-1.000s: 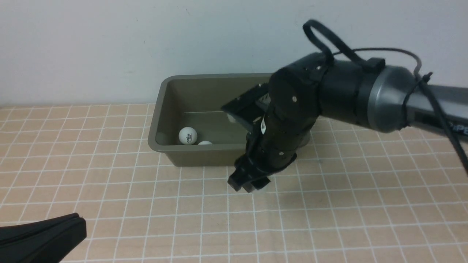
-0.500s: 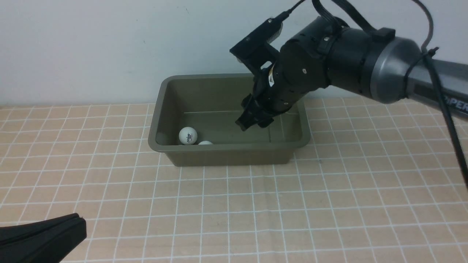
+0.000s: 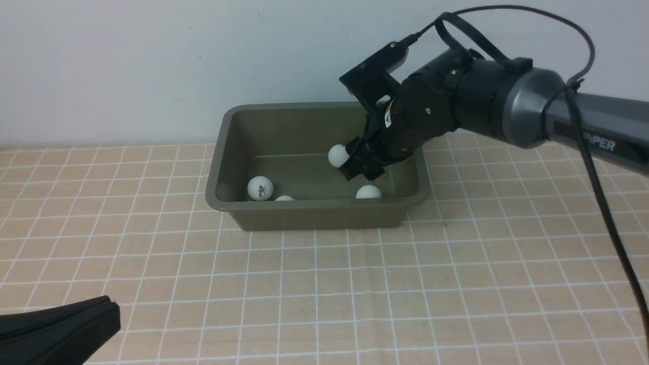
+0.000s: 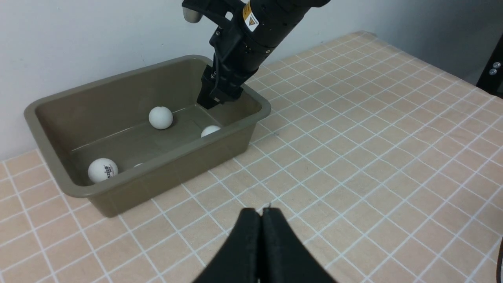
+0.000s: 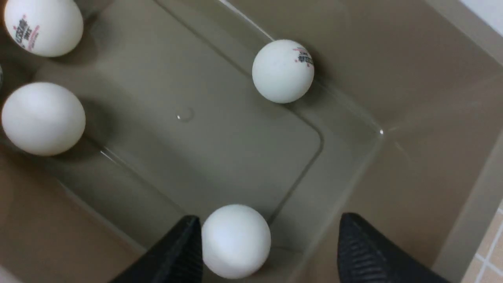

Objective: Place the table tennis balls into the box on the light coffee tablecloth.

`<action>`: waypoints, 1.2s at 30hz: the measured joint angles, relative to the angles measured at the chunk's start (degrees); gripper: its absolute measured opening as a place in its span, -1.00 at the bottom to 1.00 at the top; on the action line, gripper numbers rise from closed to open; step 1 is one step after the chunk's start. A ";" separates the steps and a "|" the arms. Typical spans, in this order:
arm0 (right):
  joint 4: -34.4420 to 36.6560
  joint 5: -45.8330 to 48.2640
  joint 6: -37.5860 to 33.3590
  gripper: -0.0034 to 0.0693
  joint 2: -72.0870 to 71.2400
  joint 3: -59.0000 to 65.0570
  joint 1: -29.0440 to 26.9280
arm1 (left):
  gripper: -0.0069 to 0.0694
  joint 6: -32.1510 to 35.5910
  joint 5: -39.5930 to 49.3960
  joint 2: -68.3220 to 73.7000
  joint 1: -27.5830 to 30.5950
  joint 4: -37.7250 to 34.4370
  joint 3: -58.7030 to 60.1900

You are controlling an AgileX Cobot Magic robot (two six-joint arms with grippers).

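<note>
In the box [image 3: 230, 152], two more balls [image 3: 368, 191] (jaws apart).

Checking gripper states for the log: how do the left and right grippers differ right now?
1. The left gripper has its jaws pressed together; the right gripper has its jaws apart, a white ball beside one of them.
2. The left gripper is high over the tablecloth, clear of the box; the right gripper reaches down inside the box.
3. The left holds nothing; the right's ball looks just released.
Both have black jaws.
</note>
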 joint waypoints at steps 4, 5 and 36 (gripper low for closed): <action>-0.54 0.14 0.00 0.28 -0.13 0.00 0.00 | -1.00 0.06 0.00 0.00 0.00 0.00 0.00; -0.86 0.49 0.00 0.27 -0.34 0.00 0.00 | -1.00 0.14 0.00 0.00 0.00 0.00 0.00; -14.66 -3.59 15.57 -0.95 -78.95 48.34 -0.30 | -1.00 4.21 -0.06 0.00 0.00 -0.07 0.00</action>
